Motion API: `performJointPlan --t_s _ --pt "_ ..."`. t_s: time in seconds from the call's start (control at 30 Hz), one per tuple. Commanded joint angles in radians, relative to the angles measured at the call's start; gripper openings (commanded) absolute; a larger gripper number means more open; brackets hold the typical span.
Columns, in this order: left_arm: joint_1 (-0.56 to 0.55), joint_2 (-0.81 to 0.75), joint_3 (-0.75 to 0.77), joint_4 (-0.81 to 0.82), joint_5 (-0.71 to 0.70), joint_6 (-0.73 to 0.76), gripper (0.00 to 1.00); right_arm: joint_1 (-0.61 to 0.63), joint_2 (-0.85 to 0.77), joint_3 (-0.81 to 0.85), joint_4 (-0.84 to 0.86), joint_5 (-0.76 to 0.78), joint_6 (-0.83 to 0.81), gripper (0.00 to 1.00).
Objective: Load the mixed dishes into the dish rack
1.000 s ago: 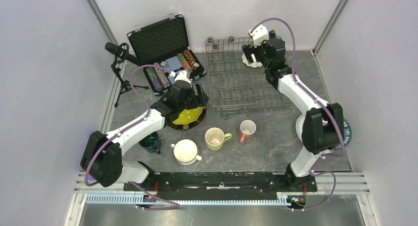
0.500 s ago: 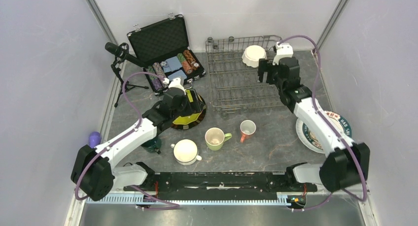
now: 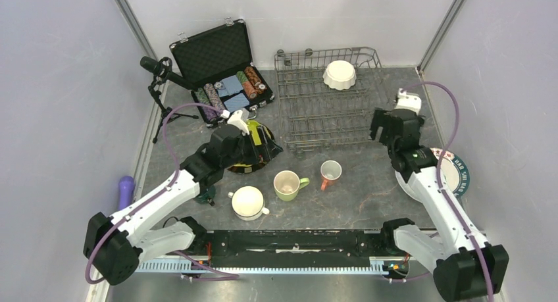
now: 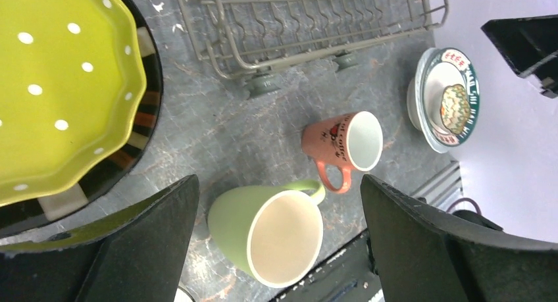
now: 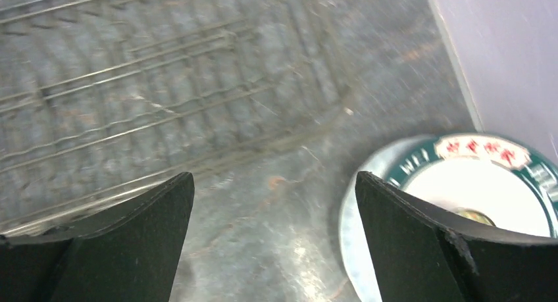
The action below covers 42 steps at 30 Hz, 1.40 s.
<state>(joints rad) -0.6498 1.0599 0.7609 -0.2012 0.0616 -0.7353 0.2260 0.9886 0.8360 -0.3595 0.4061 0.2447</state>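
Right gripper: fingers spread, nothing held, above the tabletop between dish rack and green-rimmed plate, plate at 4 o'clock of rack. Left gripper: spread, nothing held. Light-green mug lies beyond the gap; lime-green plate at 10 o'clock. White bowl in rack's 1 o'clock corner.

Green-rimmed plate, right wrist view: we saw red characters on a white rim panel and pale letters beside it; blur kept us from reading either.
Same plate, top view: we saw pale rim lettering, too small to read.
Salmon mug, left wrist view: we noted a dark-and-red print; no words were legible.
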Motion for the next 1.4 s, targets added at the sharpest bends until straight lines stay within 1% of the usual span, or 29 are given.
performJointPlan --t_s 0.0,0.03,0.1,0.13,0.23,0.3,0.37,0.5,0.57,0.67,0.83,0.97,1.07,1.1,1.2,1.33,1.37 --pt "-0.016 -0.056 -0.004 -0.051 0.053 -0.046 0.98 -0.192 -0.071 -0.047 -0.119 -0.028 0.098 0.98" --pt "-0.018 -0.06 0.002 -0.067 0.06 -0.041 0.98 -0.279 -0.089 -0.065 -0.122 -0.091 0.097 0.98" --pt "-0.02 -0.067 0.023 -0.107 0.073 -0.017 0.98 -0.419 -0.106 -0.082 -0.148 -0.159 0.105 0.98" --pt "-0.021 -0.072 0.034 -0.125 0.076 -0.004 0.99 -0.476 -0.109 -0.085 -0.167 -0.167 0.11 0.97" --pt "-0.021 -0.092 0.063 -0.177 0.075 0.039 0.99 -0.585 -0.1 -0.088 -0.227 -0.109 0.162 0.94" --pt "-0.021 -0.1 0.074 -0.199 0.066 0.064 1.0 -0.625 -0.078 -0.09 -0.265 -0.055 0.207 0.92" --pt "-0.021 -0.101 0.085 -0.22 0.062 0.087 1.0 -0.657 -0.071 -0.106 -0.28 -0.023 0.239 0.88" --pt "-0.021 -0.103 0.097 -0.249 0.066 0.122 1.0 -0.712 -0.1 -0.167 -0.24 -0.032 0.247 0.84" --pt "-0.021 -0.105 0.094 -0.252 0.069 0.134 1.0 -0.745 -0.097 -0.184 -0.23 -0.046 0.239 0.8" --pt "-0.022 -0.106 0.088 -0.251 0.078 0.138 1.0 -0.795 -0.089 -0.212 -0.22 -0.07 0.235 0.77" --pt "-0.022 -0.101 0.081 -0.242 0.081 0.137 1.0 -0.82 -0.123 -0.285 -0.176 -0.092 0.25 0.7" --pt "-0.022 -0.093 0.083 -0.241 0.083 0.141 1.0 -0.84 -0.103 -0.327 -0.131 -0.111 0.276 0.64" --pt "-0.022 -0.087 0.084 -0.241 0.08 0.142 1.0 -0.851 -0.1 -0.343 -0.103 -0.104 0.303 0.56" --pt "-0.022 -0.085 0.086 -0.241 0.08 0.143 1.0 -0.852 -0.102 -0.345 -0.097 -0.097 0.31 0.51" --pt "-0.022 -0.082 0.089 -0.242 0.078 0.144 1.0 -0.853 -0.112 -0.34 -0.09 -0.075 0.324 0.31" --pt "-0.022 -0.079 0.094 -0.241 0.084 0.144 1.0 -0.853 -0.136 -0.31 -0.115 -0.044 0.327 0.0" --pt "-0.022 -0.079 0.095 -0.241 0.087 0.144 1.0 -0.853 -0.144 -0.295 -0.126 -0.036 0.326 0.0"
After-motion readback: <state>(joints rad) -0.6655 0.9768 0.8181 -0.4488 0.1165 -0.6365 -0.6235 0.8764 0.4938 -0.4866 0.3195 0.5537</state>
